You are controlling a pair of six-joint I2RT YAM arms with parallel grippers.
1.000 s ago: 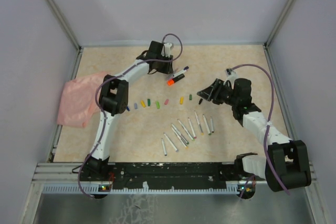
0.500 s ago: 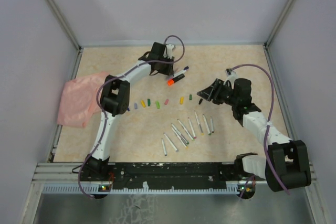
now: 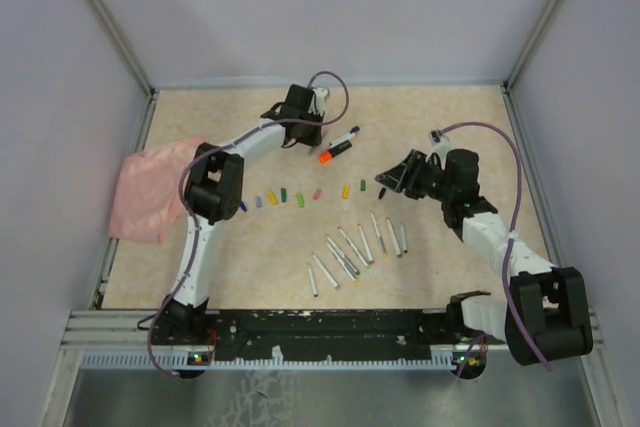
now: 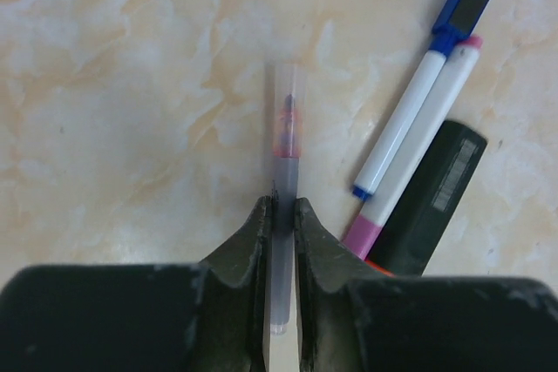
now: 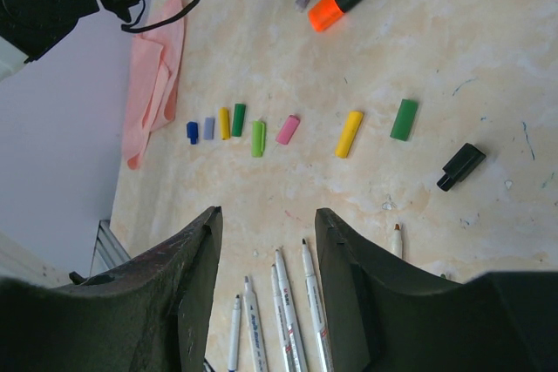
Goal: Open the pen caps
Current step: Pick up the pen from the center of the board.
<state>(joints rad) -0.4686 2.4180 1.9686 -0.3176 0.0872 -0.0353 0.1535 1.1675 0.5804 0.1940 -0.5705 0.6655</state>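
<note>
Now your left jaws pinch a slim grey pen [image 4: 285, 128] level over the tabletop [image 4: 131, 84] beside the blue-capped pen [image 4: 410, 102] and dark highlighter [image 4: 432, 198], probably presenting it for uncapping, while your right jaws hang wide near the row of loose pen caps [image 5: 288, 129].

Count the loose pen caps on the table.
9, in a row mid-table: blue, lavender, yellow, green, light green, pink, second yellow, second green, black set slightly apart. Others may be hidden.
</note>
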